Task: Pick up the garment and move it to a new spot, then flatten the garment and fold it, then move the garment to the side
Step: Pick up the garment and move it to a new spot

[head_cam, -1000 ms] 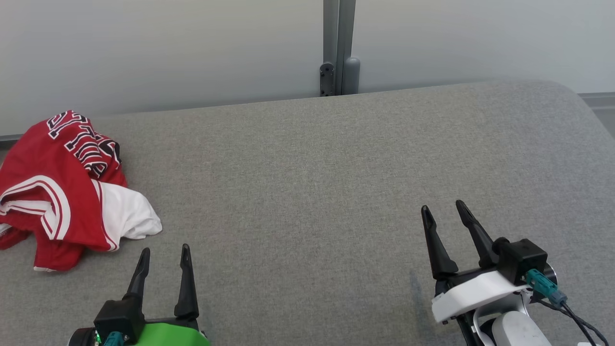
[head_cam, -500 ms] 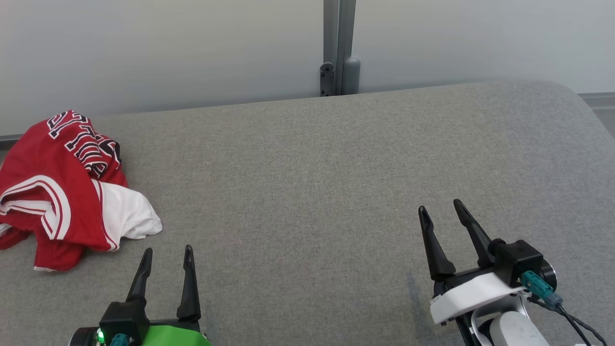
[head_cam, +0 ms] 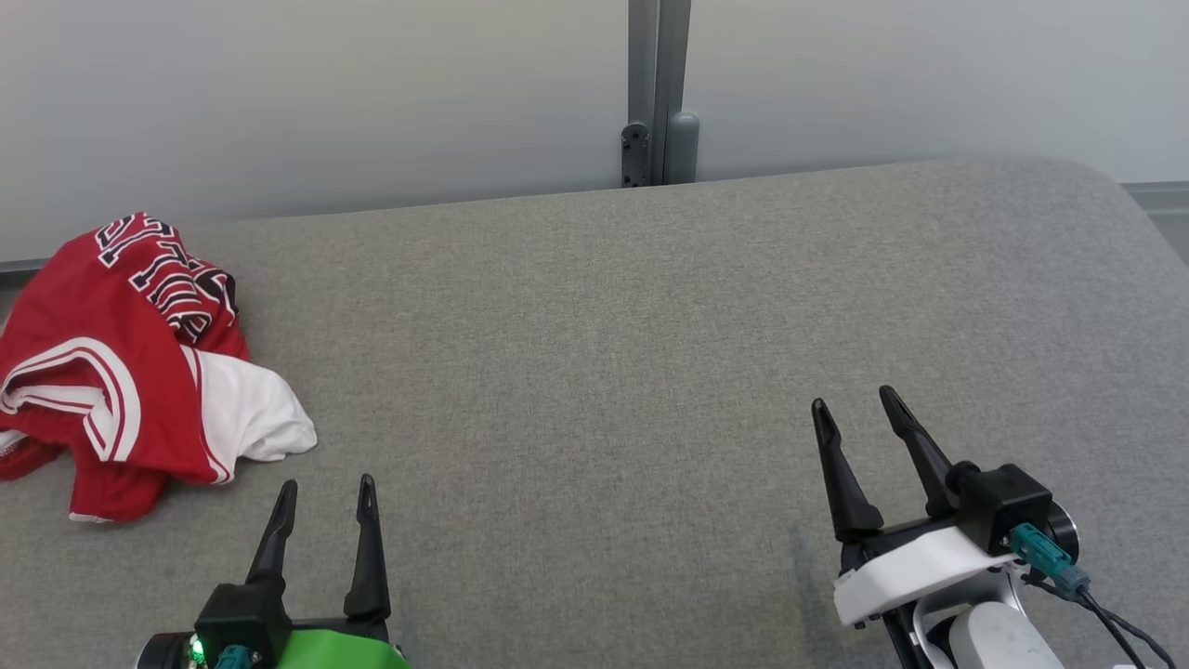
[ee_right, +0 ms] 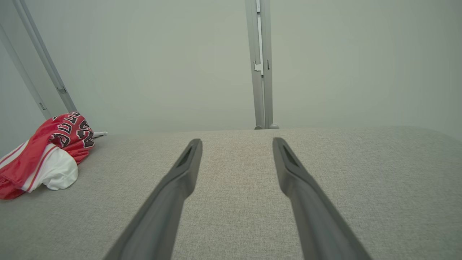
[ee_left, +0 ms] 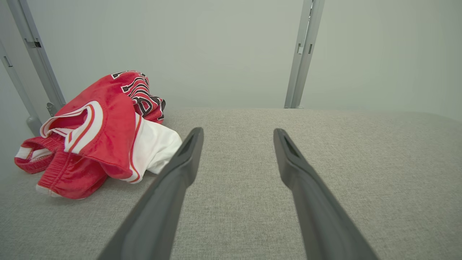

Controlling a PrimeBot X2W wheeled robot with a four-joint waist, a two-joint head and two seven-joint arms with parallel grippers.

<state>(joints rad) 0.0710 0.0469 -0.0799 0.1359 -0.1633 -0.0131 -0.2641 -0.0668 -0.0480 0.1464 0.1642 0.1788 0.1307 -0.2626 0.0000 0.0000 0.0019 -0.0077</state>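
The garment [head_cam: 121, 362] is a crumpled red jersey with white trim, black lettering and a white part sticking out, heaped at the far left of the grey fabric surface [head_cam: 613, 353]. It shows too in the left wrist view [ee_left: 97, 133] and, smaller, in the right wrist view [ee_right: 43, 159]. My left gripper [head_cam: 327, 487] stands open near the front edge, just right of and below the heap, touching nothing. Over at the lower right, my right gripper [head_cam: 853, 400] is open as well, far from the garment, with nothing between its fingers.
A pale wall with a grey vertical post [head_cam: 658, 93] rises behind the surface's far edge. The surface rounds off at its back right corner [head_cam: 1096, 186]. Two slanted grey rails [ee_left: 32, 57] stand behind the garment.
The whole head picture has shifted very slightly, so the camera moved. The left gripper has stayed where it was. The garment lies as before.
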